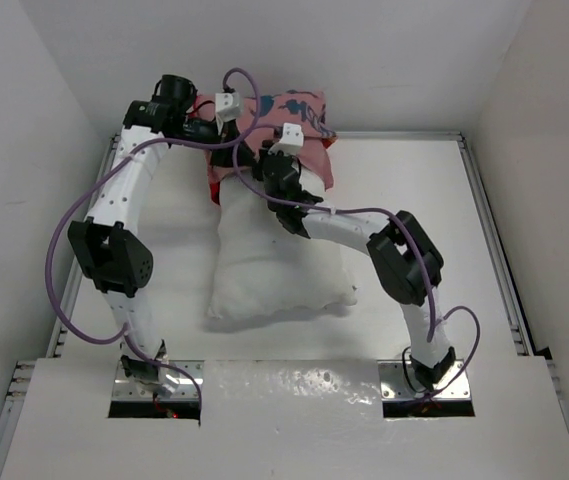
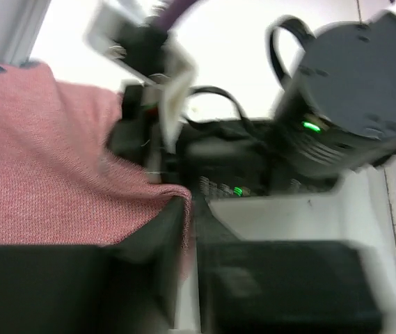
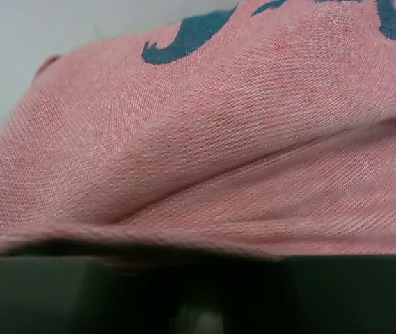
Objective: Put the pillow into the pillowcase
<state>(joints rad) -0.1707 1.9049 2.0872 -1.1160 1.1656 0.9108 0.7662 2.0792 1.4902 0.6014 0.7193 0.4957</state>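
Handling limp, thin cloth, you should hold the pillowcase (image 1: 299,110) by its hem. Your left pincer (image 2: 191,271) looks pinched narrow on it; the right pincer (image 3: 198,292) is partly under fabric, open just a little. The plump, squashy pillow (image 1: 274,270) lies on the bench (image 1: 414,200), its far end inside the pillowcase.

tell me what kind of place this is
Probably a robot lab test cell, not a home: a white table boxed in by bare white walls, a left arm and right arm bolted at its near edge, with a pillow and pillowcase as props.
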